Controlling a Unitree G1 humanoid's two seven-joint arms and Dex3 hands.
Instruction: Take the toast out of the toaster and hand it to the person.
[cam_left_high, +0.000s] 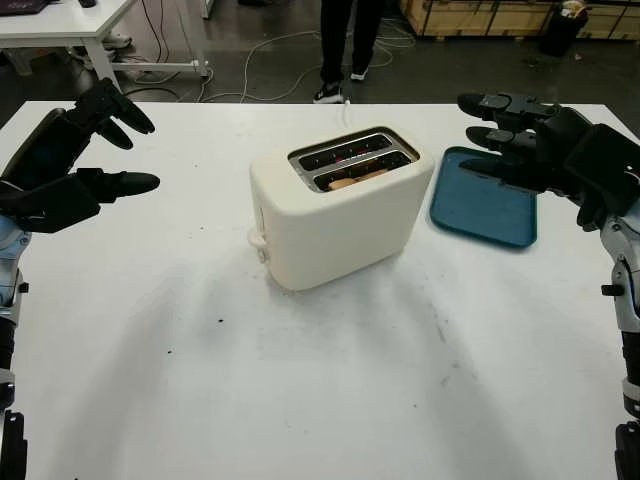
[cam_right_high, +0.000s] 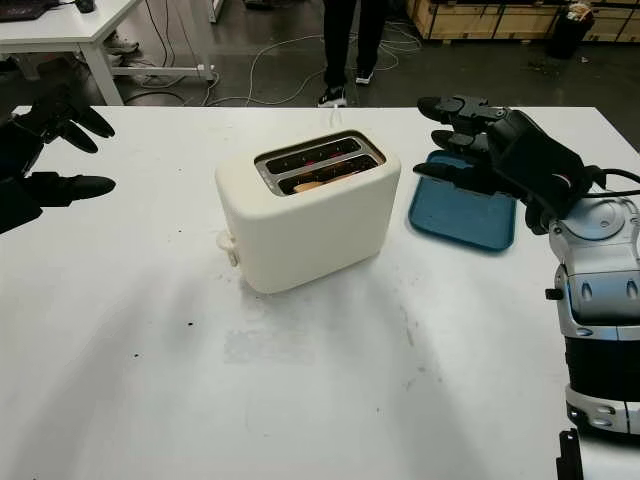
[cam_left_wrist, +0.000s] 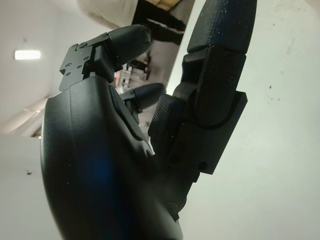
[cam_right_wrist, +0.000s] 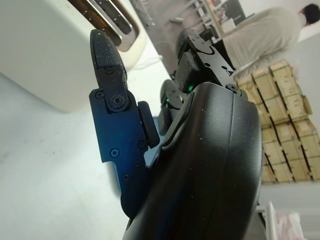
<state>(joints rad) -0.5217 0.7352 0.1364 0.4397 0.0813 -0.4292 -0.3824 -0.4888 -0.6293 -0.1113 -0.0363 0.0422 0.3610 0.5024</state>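
Note:
A cream two-slot toaster (cam_left_high: 335, 210) stands in the middle of the white table (cam_left_high: 300, 400). A slice of toast (cam_left_high: 358, 179) sits low in its nearer slot, only the brown top edge showing. My left hand (cam_left_high: 110, 140) hangs open above the table's left side, well away from the toaster. My right hand (cam_left_high: 495, 135) is open at the right, held over a blue tray and pointing toward the toaster, about a hand's width from it. A person (cam_left_high: 345, 45) stands beyond the far edge of the table; I see the dark trousers and shoes.
A blue tray (cam_left_high: 485, 210) lies flat just right of the toaster, under my right hand. Cables run across the floor behind the table. Another white table (cam_left_high: 60, 25) stands at the back left, wooden crates (cam_left_high: 490, 15) at the back right.

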